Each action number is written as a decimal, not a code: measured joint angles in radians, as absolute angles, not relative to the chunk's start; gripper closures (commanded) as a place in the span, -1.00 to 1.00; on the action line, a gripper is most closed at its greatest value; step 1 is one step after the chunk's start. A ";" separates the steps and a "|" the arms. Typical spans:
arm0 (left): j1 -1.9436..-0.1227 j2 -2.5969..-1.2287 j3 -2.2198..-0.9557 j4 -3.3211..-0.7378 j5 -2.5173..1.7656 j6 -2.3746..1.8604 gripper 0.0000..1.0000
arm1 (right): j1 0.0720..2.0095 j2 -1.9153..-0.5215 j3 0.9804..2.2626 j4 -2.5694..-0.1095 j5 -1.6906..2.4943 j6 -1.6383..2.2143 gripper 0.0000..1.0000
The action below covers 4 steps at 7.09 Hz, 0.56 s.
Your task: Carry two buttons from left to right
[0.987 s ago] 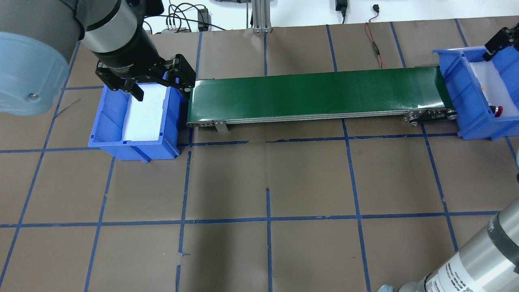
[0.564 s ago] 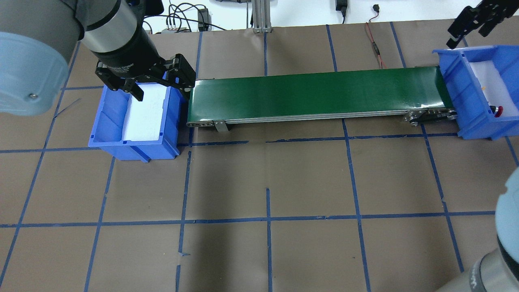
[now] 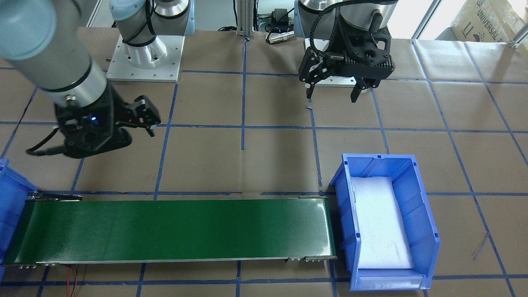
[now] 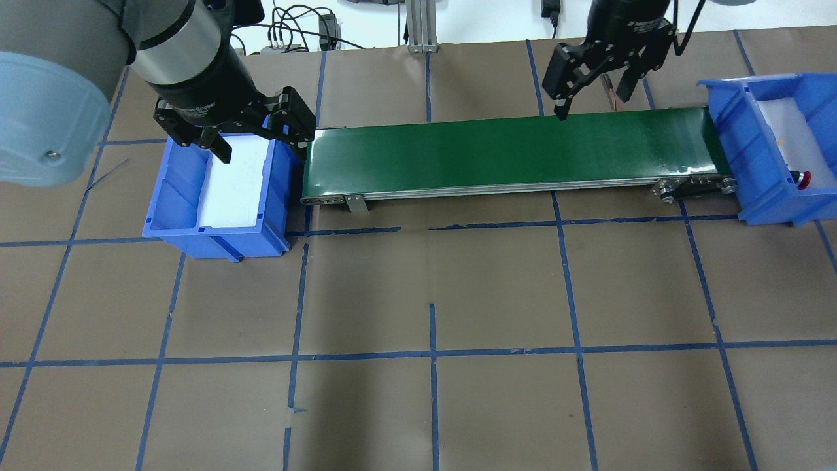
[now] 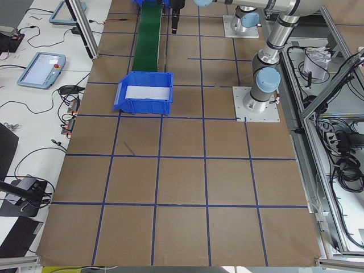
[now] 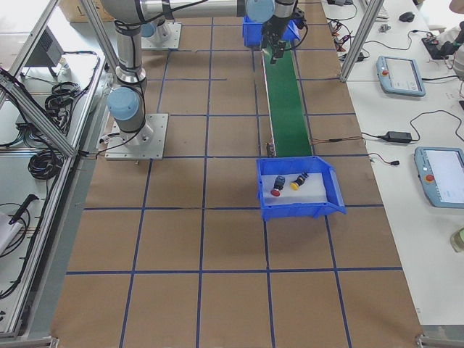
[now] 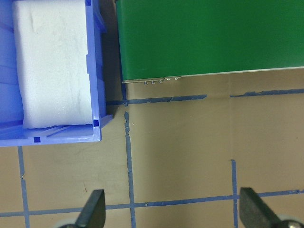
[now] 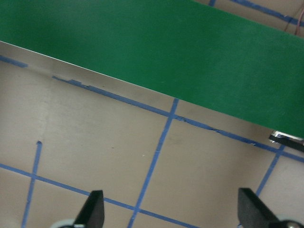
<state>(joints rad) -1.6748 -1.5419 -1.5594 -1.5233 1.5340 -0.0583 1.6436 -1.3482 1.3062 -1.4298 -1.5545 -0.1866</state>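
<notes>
Right gripper has swung from bin to belt, gaping empty like left gripper; only side view shows, seemingly, both buttons.

Illumination is bright, even and diffuse from overhead. Soft, faint shadows lie on the table. Mild glare marks the green belt near one end. Most views are sharp.

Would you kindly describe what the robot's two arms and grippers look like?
Both arms are silver-grey tubes with pale blue joint caps: left arm, right arm. The left gripper and right gripper are black two-finger units with white lettering. A black ribbed cable loops by the left wrist.
</notes>
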 measured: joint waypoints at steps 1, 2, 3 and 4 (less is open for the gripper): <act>-1.675 -1.542 -1.560 -1.523 1.536 -0.060 -1.00 | 1.669 -1.396 1.336 -1.428 -1.555 -0.088 -1.00; -1.673 -1.542 -1.560 -1.523 1.538 -0.060 -1.00 | 1.672 -1.426 1.360 -1.434 -1.557 -0.040 -1.00; -1.671 -1.542 -1.560 -1.524 1.540 -0.060 -1.00 | 1.664 -1.438 1.376 -1.450 -1.562 -0.011 -1.00; -1.670 -1.541 -1.561 -1.526 1.543 -0.060 -1.00 | 1.641 -1.442 1.383 -1.466 -1.567 0.007 -1.00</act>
<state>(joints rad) -1.6696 -1.5414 -1.5610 -1.5261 1.5428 -0.0595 1.6408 -1.4416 1.3832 -1.4660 -1.5672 0.0075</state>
